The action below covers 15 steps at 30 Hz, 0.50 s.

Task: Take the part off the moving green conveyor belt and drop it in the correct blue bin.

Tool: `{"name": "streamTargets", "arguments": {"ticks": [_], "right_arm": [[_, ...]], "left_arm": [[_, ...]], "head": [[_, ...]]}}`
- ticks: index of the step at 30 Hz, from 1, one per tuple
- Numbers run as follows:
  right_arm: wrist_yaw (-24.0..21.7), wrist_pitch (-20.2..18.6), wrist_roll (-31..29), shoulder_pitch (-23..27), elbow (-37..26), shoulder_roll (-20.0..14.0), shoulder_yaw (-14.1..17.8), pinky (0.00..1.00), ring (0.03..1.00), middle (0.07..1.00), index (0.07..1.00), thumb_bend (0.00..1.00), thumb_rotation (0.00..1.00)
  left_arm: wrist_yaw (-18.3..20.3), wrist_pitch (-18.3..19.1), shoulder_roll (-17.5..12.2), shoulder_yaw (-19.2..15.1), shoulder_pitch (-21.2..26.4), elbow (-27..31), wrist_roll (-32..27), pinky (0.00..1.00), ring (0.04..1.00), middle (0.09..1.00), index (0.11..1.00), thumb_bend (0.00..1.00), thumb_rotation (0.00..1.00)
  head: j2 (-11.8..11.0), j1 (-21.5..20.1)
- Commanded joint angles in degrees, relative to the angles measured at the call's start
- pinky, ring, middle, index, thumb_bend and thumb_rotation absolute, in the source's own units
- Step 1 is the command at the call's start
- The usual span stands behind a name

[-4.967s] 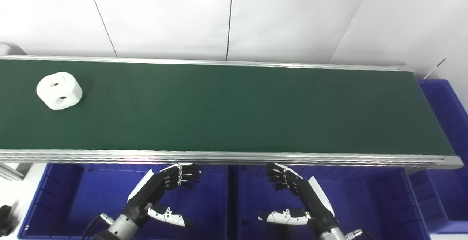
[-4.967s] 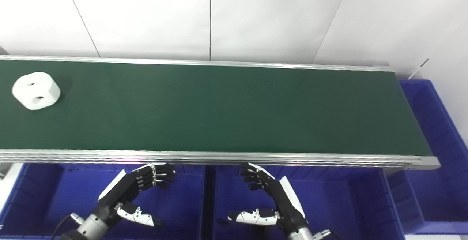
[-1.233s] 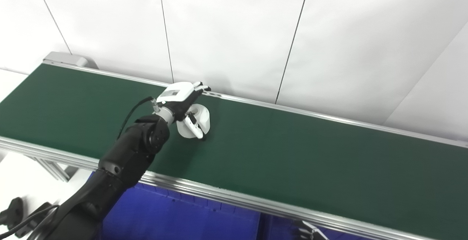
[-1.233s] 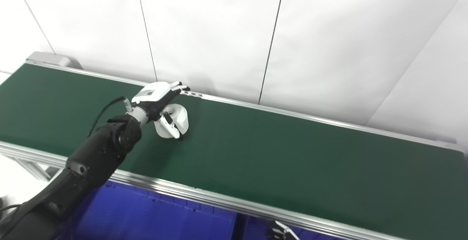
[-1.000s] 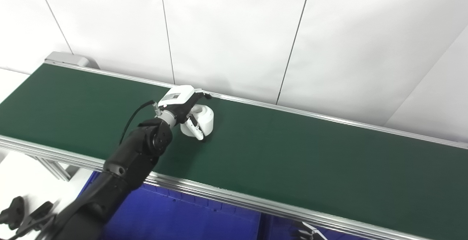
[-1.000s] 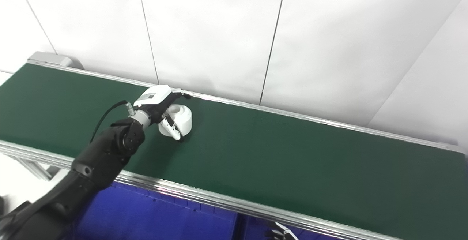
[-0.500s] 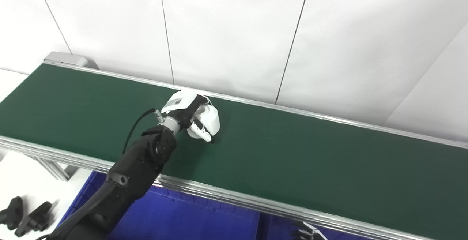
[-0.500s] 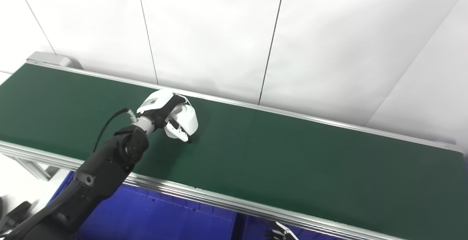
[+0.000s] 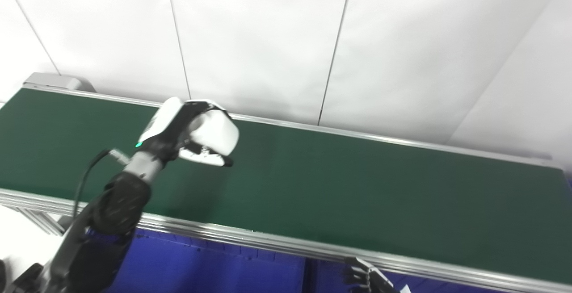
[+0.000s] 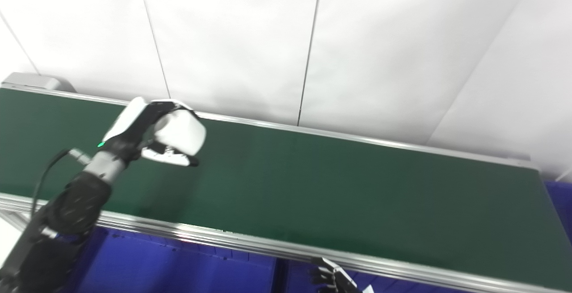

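Part (image 9: pixel 213 133) sits wrapped in left hand (image 9: pixel 185 134) above belt (image 9: pixel 357 190) at 9 o'clock; looks stiff, smooth, likely light, best gripped across its sides; right hand (image 9: pixel 364 277) barely shows, fingers' state unclear

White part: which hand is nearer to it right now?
Left. The left hand is closed around the white part, holding it above the green belt. The right hand is far off, low at the frame's bottom edge, below the belt's near rail.

White part (image 9: pixel 213 133) in left hand (image 9: pixel 181 134), seemingly above green belt (image 9: pixel 357 181).
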<state>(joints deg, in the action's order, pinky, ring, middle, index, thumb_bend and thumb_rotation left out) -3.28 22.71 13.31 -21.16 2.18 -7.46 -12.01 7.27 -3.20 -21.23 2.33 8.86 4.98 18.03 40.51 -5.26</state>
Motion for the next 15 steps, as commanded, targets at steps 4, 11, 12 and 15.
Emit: {"name": "streamTargets", "arguments": {"ticks": [4,11,12,15], "right_arm": [[2.0,-0.2,0.4,-1.5,-3.7,2.5,0.6,0.64,0.725,0.773,0.817,0.87,0.24],[1.5,-3.5,0.7,-1.8,-6.7,3.5,0.6,0.65,0.734,0.779,0.825,0.86,0.24],[1.4,-4.1,1.0,-1.7,-7.1,3.5,0.7,0.65,0.735,0.780,0.827,0.86,0.25],[0.8,-6.7,1.1,-1.1,-9.2,3.3,0.6,0.66,0.739,0.782,0.832,0.85,0.25]], "left_arm": [[1.3,-11.7,-1.6,-1.5,-3.2,-1.4,-8.5,0.43,0.417,0.494,0.539,0.50,0.00],[5.2,-22.7,-2.3,0.7,-10.7,-5.5,-12.7,0.45,0.431,0.506,0.520,0.50,0.00],[5.9,-23.3,-2.4,1.3,-11.6,-5.9,-13.4,0.46,0.435,0.506,0.516,0.50,0.00],[7.2,-23.7,-2.0,3.2,-14.5,-6.7,-13.7,0.46,0.437,0.505,0.517,0.50,0.00]], "head": [[1.5,-2.0],[5.4,-2.8],[5.4,-2.8],[8.1,-2.6]]}}
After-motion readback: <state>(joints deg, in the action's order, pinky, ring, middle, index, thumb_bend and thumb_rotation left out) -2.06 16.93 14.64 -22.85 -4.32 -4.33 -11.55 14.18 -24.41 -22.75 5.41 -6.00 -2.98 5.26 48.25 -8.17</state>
